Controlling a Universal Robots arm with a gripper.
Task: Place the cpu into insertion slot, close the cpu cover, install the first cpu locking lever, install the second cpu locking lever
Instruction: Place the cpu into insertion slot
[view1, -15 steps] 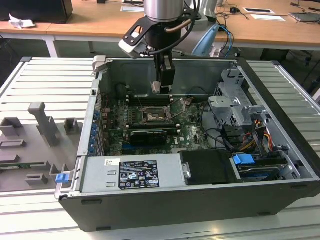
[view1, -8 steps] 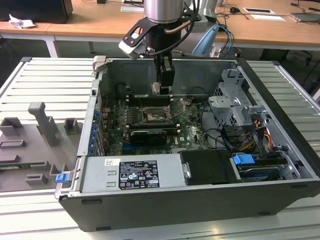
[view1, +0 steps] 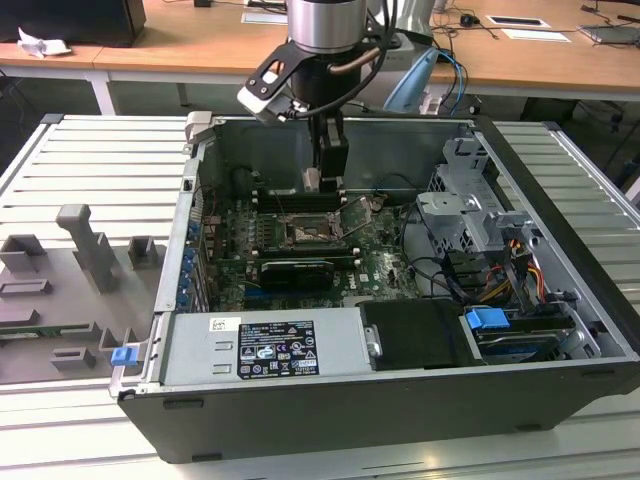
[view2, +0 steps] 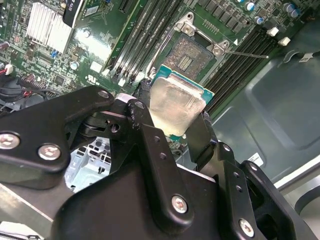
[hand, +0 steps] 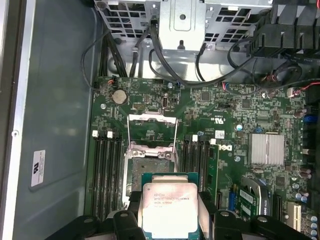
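My gripper (view2: 173, 112) is shut on the cpu (view2: 176, 101), a flat square chip with a pale silver face and a green edge, clamped between the two black fingers (view2: 143, 95). In the exterior view the gripper (view1: 322, 183) hangs inside the open computer case, a little above the motherboard. The insertion slot (hand: 150, 163) lies open just beyond the held cpu (hand: 169, 206), its dark contact field bare (view2: 191, 56). The cpu cover (hand: 152, 119), a thin silver frame, stands flipped back past the slot. Two thin wire levers (hand: 176, 140) are swung up beside it.
Long black memory slots (hand: 106, 172) flank the socket on both sides. A silver drive cage (view1: 465, 205) with cable bundles sits at the exterior view's right, a power supply (view1: 265, 347) along the case front, and a finned heatsink (hand: 266, 149) on the board.
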